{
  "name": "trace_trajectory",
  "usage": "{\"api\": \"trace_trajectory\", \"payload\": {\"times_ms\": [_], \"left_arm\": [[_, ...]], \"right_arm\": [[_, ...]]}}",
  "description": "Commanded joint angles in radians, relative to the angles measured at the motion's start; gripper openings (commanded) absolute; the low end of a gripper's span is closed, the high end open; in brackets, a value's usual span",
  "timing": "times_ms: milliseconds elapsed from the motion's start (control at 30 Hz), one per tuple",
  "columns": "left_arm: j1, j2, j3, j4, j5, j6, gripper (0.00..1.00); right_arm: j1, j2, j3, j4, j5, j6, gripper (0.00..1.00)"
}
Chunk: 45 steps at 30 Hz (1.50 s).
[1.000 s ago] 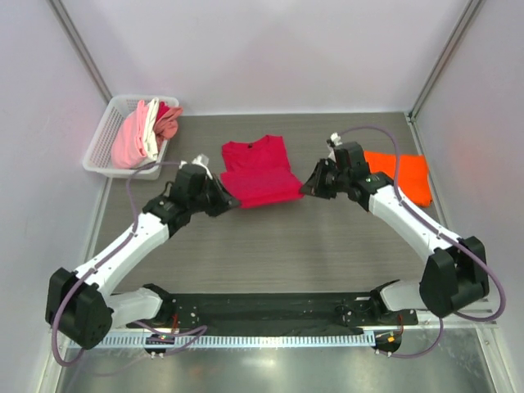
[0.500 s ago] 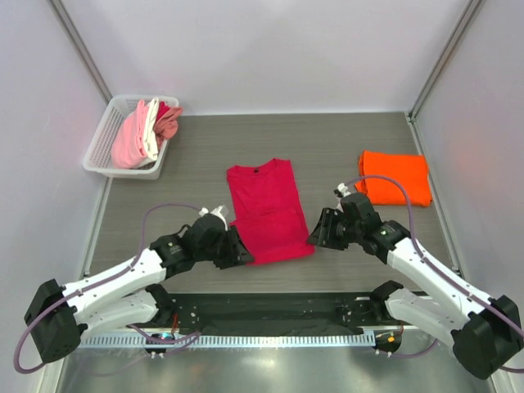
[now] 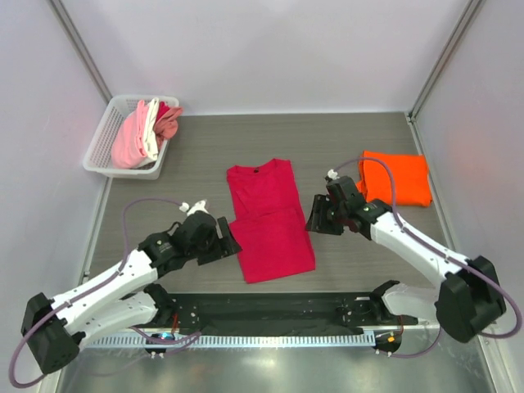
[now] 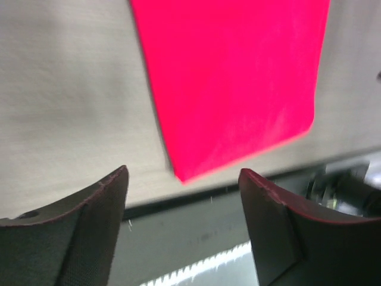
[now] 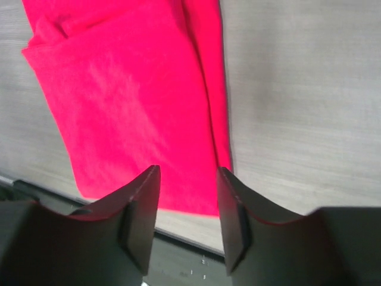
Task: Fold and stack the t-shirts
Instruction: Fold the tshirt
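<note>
The crimson t-shirt (image 3: 268,219) lies flat in the middle of the table as a long strip, sleeves folded in, neck label toward the back. My left gripper (image 3: 226,246) is open just left of its near left corner, with nothing between the fingers; the shirt's corner (image 4: 232,77) shows ahead of the left gripper (image 4: 184,223). My right gripper (image 3: 316,218) is open at the shirt's right edge, and the right gripper (image 5: 187,214) hovers over the red cloth (image 5: 131,101) without holding it. The orange t-shirt (image 3: 398,177) lies folded at the back right.
A white basket (image 3: 97,151) at the back left holds pink (image 3: 127,141) and white (image 3: 151,131) shirts. The black base plate (image 3: 262,309) runs along the near edge, just past the shirt's hem. Grey walls close in both sides.
Both grippers drew the crimson shirt's hem toward the near edge, stretching it long, then opened and let it go. The right gripper has since moved back along the shirt's right edge.
</note>
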Motion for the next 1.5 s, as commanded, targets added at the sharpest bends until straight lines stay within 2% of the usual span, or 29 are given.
{"api": "trace_trajectory", "payload": {"times_ms": [0, 33, 100, 233, 367, 567, 767, 900, 1067, 1100, 1233, 1333, 1433, 1467], "left_arm": [[0.132, 0.041, 0.015, 0.03, -0.025, 0.097, 0.74], [0.163, 0.06, 0.006, 0.061, 0.024, 0.109, 0.73], [0.228, 0.113, -0.018, 0.153, 0.055, 0.131, 0.68], [0.258, 0.218, -0.025, 0.283, 0.046, 0.163, 0.63], [0.261, 0.342, 0.012, 0.371, 0.015, 0.186, 0.63], [0.266, 0.512, 0.086, 0.406, 0.0, 0.206, 0.62], [0.268, 0.581, 0.107, 0.423, -0.022, 0.194, 0.62], [0.272, 0.611, 0.118, 0.426, -0.034, 0.194, 0.56], [0.281, 0.647, 0.133, 0.426, -0.034, 0.201, 0.42], [0.281, 0.658, 0.135, 0.428, -0.034, 0.203, 0.4], [0.284, 0.684, 0.146, 0.443, -0.034, 0.209, 0.36], [0.286, 0.709, 0.155, 0.443, -0.031, 0.213, 0.34], [0.286, 0.721, 0.163, 0.443, -0.025, 0.213, 0.13], [0.286, 0.714, 0.164, 0.443, -0.023, 0.212, 0.01]], "right_arm": [[0.005, 0.078, 0.081, 0.107, 0.034, -0.065, 0.5], [0.007, 0.122, 0.106, 0.121, 0.03, -0.077, 0.54], [0.01, 0.171, 0.132, 0.161, 0.023, -0.092, 0.54], [0.016, 0.3, 0.21, 0.199, 0.007, -0.122, 0.51], [0.022, 0.41, 0.255, 0.23, 0.025, -0.145, 0.47], [0.024, 0.509, 0.301, 0.24, 0.046, -0.158, 0.45], [0.025, 0.556, 0.308, 0.263, 0.05, -0.175, 0.43], [0.025, 0.575, 0.314, 0.28, 0.039, -0.174, 0.38], [0.025, 0.578, 0.322, 0.289, 0.028, -0.178, 0.25], [0.025, 0.577, 0.324, 0.289, 0.027, -0.177, 0.19], [0.025, 0.573, 0.324, 0.293, 0.017, -0.177, 0.06], [0.027, 0.564, 0.316, 0.297, 0.016, -0.175, 0.02], [0.025, 0.55, 0.308, 0.299, 0.014, -0.172, 0.01], [0.025, 0.546, 0.308, 0.299, 0.014, -0.174, 0.01]]}}
